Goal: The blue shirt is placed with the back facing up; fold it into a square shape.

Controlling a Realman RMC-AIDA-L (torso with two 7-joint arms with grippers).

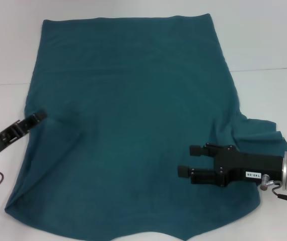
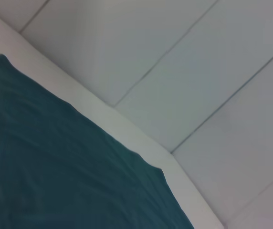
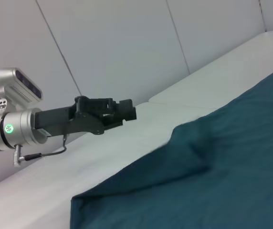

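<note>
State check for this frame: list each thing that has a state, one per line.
blue shirt: spread flat on the table, plain side up, left sleeve folded in, rumpled at its right edge.
left gripper: at the shirt's left edge, low by the fabric; jaws unclear.
right gripper: over the shirt's near right part, jaws open, holding nothing.
table: white, bearing the shirt.

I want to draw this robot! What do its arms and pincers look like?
Both pincers are black and boxy. The right pincer has two stubby fingers, a small white label and a shiny silver wrist with a thin cable. The left pincer is a slim black bar.
</note>
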